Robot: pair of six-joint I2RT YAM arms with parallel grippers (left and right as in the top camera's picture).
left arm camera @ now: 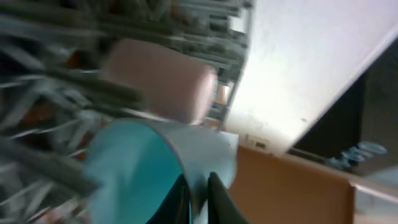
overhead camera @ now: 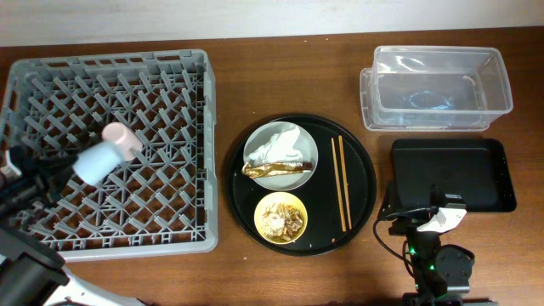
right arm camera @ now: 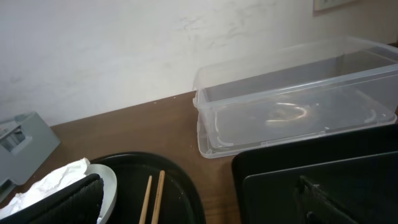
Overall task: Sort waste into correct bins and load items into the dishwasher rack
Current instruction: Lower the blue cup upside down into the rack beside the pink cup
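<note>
My left gripper [left arm camera: 199, 200] is shut on the rim wall of the light-blue cup [overhead camera: 96, 161] and holds it over the left half of the grey dishwasher rack [overhead camera: 174, 64]. The pink cup [overhead camera: 124, 139] lies in the rack right beside it; both cups also show in the left wrist view, light-blue [left arm camera: 134, 165] and pink [left arm camera: 158, 81]. My right gripper [right arm camera: 193, 208] is open and empty between the round tray and the shallow black tray [overhead camera: 450, 174]. The grey plate [overhead camera: 308, 153] carries the white napkin [overhead camera: 276, 144] and the gold-brown wrapper [overhead camera: 276, 169]. The yellow bowl [overhead camera: 262, 223] holds food scraps [overhead camera: 282, 218]. The chopsticks [overhead camera: 340, 183] lie beside them.
The plate, bowl and chopsticks sit on a large round black tray [overhead camera: 361, 161] at the table's middle. The clear plastic tub [overhead camera: 435, 89] stands at the back right, with the shallow black tray just in front of it. The left wrist view is blurred.
</note>
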